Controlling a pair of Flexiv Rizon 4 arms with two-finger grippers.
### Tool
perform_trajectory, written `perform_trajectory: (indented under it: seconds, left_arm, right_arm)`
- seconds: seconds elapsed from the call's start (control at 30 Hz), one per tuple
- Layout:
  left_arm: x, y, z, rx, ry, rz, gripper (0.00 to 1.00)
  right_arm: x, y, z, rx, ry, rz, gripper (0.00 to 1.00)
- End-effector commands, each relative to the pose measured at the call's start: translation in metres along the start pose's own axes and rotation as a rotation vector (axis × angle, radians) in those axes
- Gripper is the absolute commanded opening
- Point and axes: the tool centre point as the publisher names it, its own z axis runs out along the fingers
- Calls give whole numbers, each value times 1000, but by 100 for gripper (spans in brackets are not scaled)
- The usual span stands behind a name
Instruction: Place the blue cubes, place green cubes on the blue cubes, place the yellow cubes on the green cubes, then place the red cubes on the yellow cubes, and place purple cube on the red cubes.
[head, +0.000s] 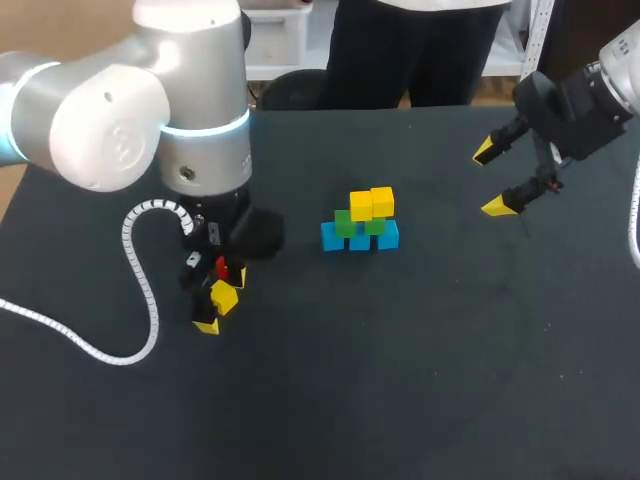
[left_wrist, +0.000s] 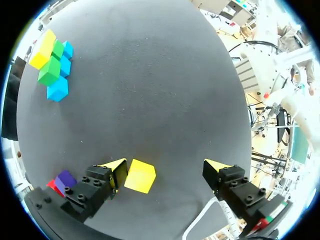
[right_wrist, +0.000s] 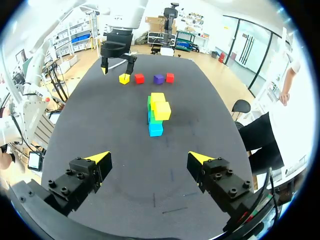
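Yellow cube lies between my left gripper's wide-spread fingers, just beside 1 fingertip. My right gripper hangs wide open, well apart from the stack.

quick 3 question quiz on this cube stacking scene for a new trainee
1. True or false: the left claw is shut on the loose yellow cube.
2. Which colour tops the stack? A red, B yellow, C purple.
3. How many red cubes lie loose on the table?
Key: 1 false, it is open, with the cube beside one finger. 2 B. 3 two.
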Motion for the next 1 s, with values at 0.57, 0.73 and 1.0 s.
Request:
perform_trajectory:
  seconds: [0.57,0.73,1.0]
  left_arm:
    - [3,7,9,-31,-11,-25,100]
    - [5,9,9,-31,-12,-27,100]
    - [6,13,11,-44,-35,-39,100]
  right_arm:
    - [0,1,0,2,-2,-1,100]
    - [0,1,0,2,-2,-1,100]
    - [0,1,0,2,-2,-1,100]
